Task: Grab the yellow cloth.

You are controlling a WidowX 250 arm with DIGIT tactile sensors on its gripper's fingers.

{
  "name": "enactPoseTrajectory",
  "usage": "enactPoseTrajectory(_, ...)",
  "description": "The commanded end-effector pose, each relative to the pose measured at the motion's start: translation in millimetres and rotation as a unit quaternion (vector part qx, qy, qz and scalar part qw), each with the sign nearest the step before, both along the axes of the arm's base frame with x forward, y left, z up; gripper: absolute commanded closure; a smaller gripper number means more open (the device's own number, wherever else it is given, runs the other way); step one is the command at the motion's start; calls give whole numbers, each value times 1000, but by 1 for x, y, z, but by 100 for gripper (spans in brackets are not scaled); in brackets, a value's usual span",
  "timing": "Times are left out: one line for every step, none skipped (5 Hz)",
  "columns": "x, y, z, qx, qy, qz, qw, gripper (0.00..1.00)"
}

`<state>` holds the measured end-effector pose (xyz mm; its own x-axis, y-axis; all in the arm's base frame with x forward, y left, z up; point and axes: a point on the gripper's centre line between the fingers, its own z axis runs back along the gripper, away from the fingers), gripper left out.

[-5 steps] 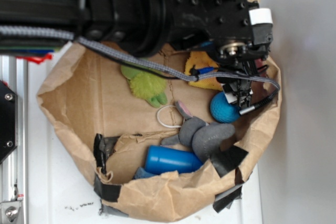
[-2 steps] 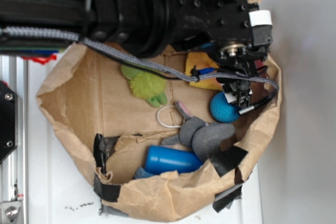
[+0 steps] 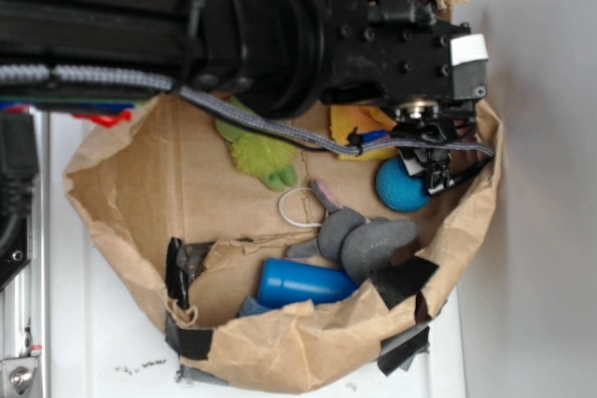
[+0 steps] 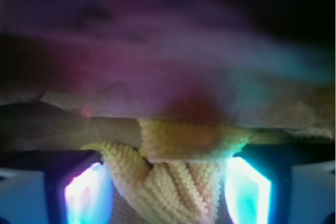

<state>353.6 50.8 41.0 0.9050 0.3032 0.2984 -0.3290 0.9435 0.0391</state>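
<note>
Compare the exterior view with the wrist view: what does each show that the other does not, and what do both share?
Only the exterior view shows the teal ball, the fuzzy green plush toy, the blue cylinder, the grey plush toy and the robot arm.

Only the wrist view shows the cloth's terry ribbing bunched in folds between the two glowing fingers of the gripper.

Both show the yellow cloth; in the exterior view the arm hides most of it.

One yellow cloth (image 3: 359, 123), one teal ball (image 3: 399, 185), one green plush toy (image 3: 264, 156), one blue cylinder (image 3: 306, 284) and one grey plush toy (image 3: 359, 240) are counted.
</note>
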Motion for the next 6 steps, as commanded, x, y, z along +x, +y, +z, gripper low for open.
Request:
enactPoseTrajectory(-4, -10, 10, 8, -22, -21, 1000, 100)
enactPoseTrajectory(-5, -11, 13, 7, -25, -24, 999, 100)
enactPoseTrajectory(-5, -11, 13, 6, -26, -23, 999, 100)
enactPoseTrajectory(-7, -11, 15, 2, -28, -22, 999, 100)
enactPoseTrajectory(-9, -12, 19, -7, -26, -20, 999, 100)
enactPoseTrajectory(-18, -19, 40, -41, -8, -31, 999, 100)
